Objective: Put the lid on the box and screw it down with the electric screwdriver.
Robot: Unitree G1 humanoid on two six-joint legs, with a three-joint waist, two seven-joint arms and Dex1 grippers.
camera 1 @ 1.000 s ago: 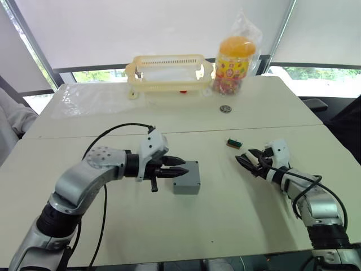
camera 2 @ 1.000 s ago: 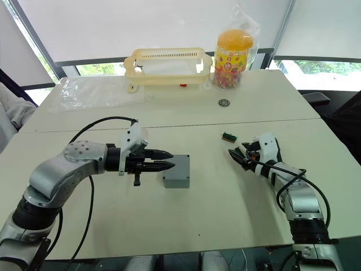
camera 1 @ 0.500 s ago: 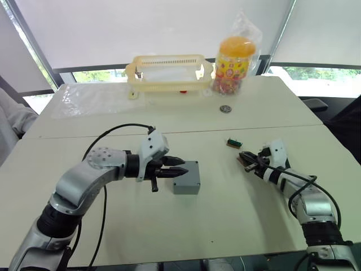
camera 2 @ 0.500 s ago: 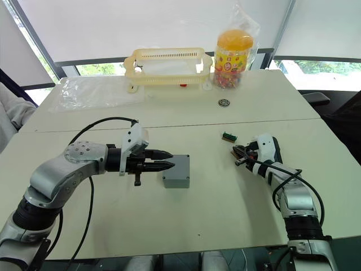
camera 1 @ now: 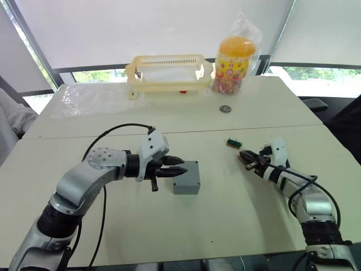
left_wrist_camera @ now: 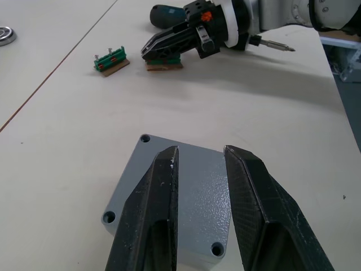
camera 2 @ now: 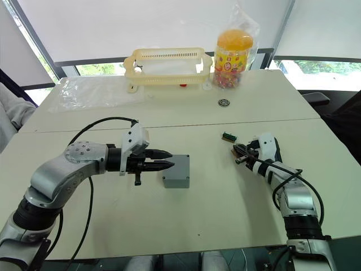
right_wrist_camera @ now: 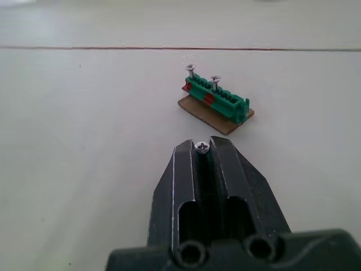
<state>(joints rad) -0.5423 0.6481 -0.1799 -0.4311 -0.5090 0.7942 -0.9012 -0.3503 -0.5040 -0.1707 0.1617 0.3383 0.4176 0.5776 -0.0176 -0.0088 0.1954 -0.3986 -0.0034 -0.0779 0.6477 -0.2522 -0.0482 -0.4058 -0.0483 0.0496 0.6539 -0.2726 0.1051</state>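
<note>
The grey box point(camera 1: 186, 187) sits mid-table with the flat lid point(left_wrist_camera: 134, 187) on top, its corner screw holes showing. My left gripper point(camera 1: 181, 170) reaches in from the left, its fingers point(left_wrist_camera: 157, 203) standing open a little way over the lid with nothing between them. At the right, my right gripper point(camera 1: 243, 157) is shut on a small screw point(right_wrist_camera: 201, 147) just above a brown strip point(left_wrist_camera: 164, 66). The electric screwdriver point(left_wrist_camera: 168, 13) is mounted on that gripper, its metal bit point(left_wrist_camera: 276, 46) sticking out past the wrist.
A green strip point(camera 1: 234, 143) with two upright screws lies just beyond the right gripper. At the back stand a yellow basket point(camera 1: 168, 70), a candy jar point(camera 1: 234, 62) in a bag, a metal ring point(camera 1: 225, 108) and a clear plastic sheet point(camera 1: 96, 99). A person's sleeve point(camera 1: 11, 121) shows far left.
The right gripper has gone from open to shut, closing on the screw, and its wrist shifted slightly. The left arm, box and lid have not moved.
</note>
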